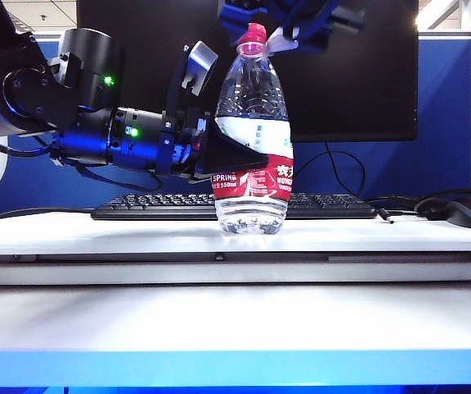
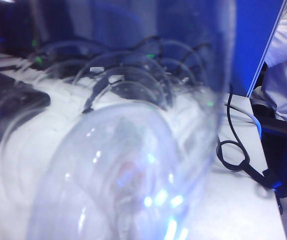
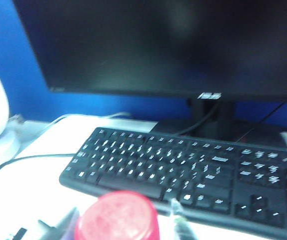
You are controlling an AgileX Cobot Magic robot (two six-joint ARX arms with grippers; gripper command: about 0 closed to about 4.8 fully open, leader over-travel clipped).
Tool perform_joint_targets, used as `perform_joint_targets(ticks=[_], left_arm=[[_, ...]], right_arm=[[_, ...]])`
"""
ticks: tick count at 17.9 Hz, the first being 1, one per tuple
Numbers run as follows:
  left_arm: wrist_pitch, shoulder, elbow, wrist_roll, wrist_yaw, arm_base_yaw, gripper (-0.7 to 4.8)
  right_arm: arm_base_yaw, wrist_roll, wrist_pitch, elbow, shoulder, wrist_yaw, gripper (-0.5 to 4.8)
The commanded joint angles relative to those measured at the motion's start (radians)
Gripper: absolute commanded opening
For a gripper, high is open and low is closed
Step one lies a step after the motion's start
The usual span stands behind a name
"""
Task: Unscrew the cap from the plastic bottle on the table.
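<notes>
Bottle (image 1: 252, 156) is stood upright on the table (image 1: 235, 316), just in front of the keyboard (image 1: 334, 205), with the monitor (image 1: 334, 74) behind. Cap (image 1: 253, 38) is seen on the neck, so unscrewing is judged not yet done. Left gripper (image 1: 240, 158) is brought in level from the left of the exterior view and is clamped shut on the bottle at label height; the body is likely held this way so it cannot spin or tip when the cap is twisted. In the left wrist view the clear bottle wall (image 2: 133, 165) is seen, pressed close to the lens, which fits a tight hold. Right gripper (image 1: 289, 33) is placed at the cap about level, mostly cut off by the frame edge; the jaws are part open and no grip on the cap can be confirmed. In the right wrist view the cap (image 3: 118, 216) sits right under the camera, with one finger (image 3: 179, 220) just beside it, blurred. Contact cannot be told. Next step is judged to be closing on the ribbed sides and turning while the body is held.
</notes>
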Motion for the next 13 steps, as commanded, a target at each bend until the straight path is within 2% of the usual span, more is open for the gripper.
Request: perform_joint_targets(ticks=[1, 7, 9, 13], left_arm=[[-0.003, 0.000, -0.001, -0.002, 0.017, 0.000, -0.03], [-0.003, 0.000, -0.001, -0.002, 0.021, 0.000, -0.03], [-0.003, 0.000, -0.001, -0.001, 0.021, 0.000, -0.03], [-0.003, 0.000, -0.001, 0.002, 0.021, 0.000, -0.03]], right_arm=[[0.000, 0.002, 0.022, 0.003, -0.003, -0.008, 1.33], [-0.005, -0.040, -0.022, 0.055, -0.003, -0.026, 0.79], [-0.027, -0.040, -0.055, 0.078, -0.005, -0.090, 0.45], [-0.077, -0.040, -0.102, 0.078, -0.008, -0.238, 0.42]])
